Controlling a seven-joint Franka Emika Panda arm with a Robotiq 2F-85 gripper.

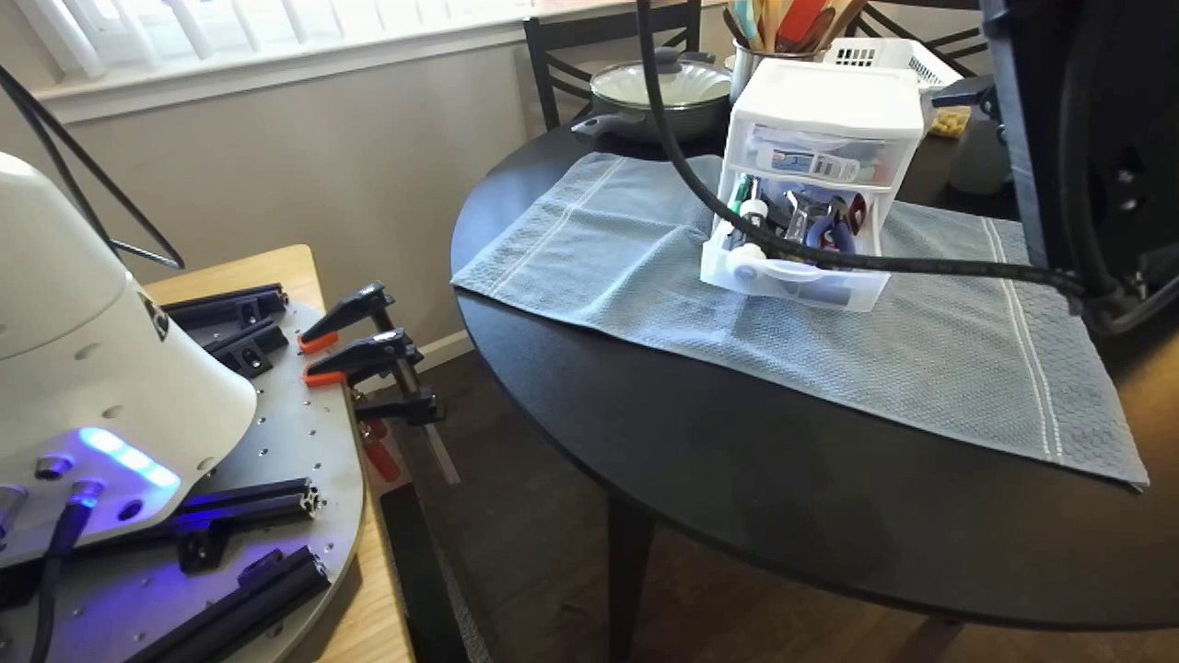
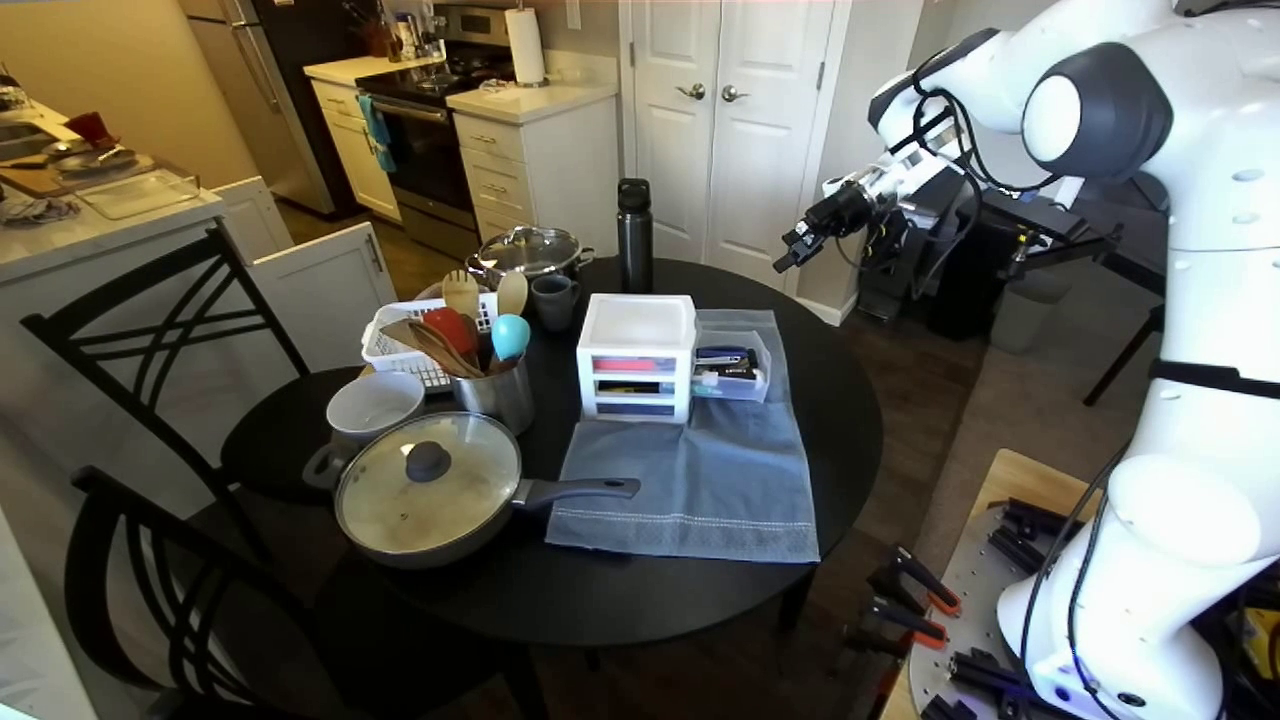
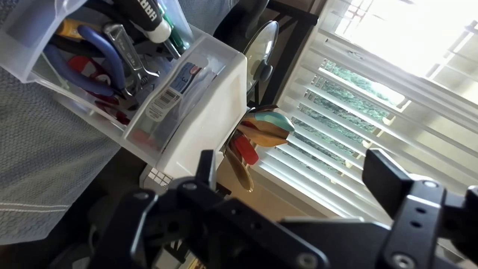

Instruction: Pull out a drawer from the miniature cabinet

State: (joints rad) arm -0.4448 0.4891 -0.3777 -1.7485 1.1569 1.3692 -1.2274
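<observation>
The miniature cabinet [image 1: 829,97] is a white translucent unit on a grey-blue towel; it also shows in the other views [image 2: 640,325] [image 3: 209,123]. Its top drawer [image 1: 811,157], with a label inside, is shut. The drawer [image 1: 792,281] under it stands pulled out, with pliers, a wrench and other tools inside; it also shows in the wrist view [image 3: 26,41]. Another drawer lies beneath. My gripper [image 2: 790,250] hangs in the air, apart from the cabinet, off the drawer's side. In the wrist view its fingers [image 3: 293,168] are wide apart with nothing between them.
The towel [image 1: 626,267] lies wrinkled on the round black table [image 1: 737,470]. A lidded pan [image 2: 430,490], a utensil holder [image 2: 500,395], a white basket [image 2: 405,350], a mug [image 2: 555,300] and a tall bottle [image 2: 635,235] stand around the cabinet. A black cable crosses an exterior view.
</observation>
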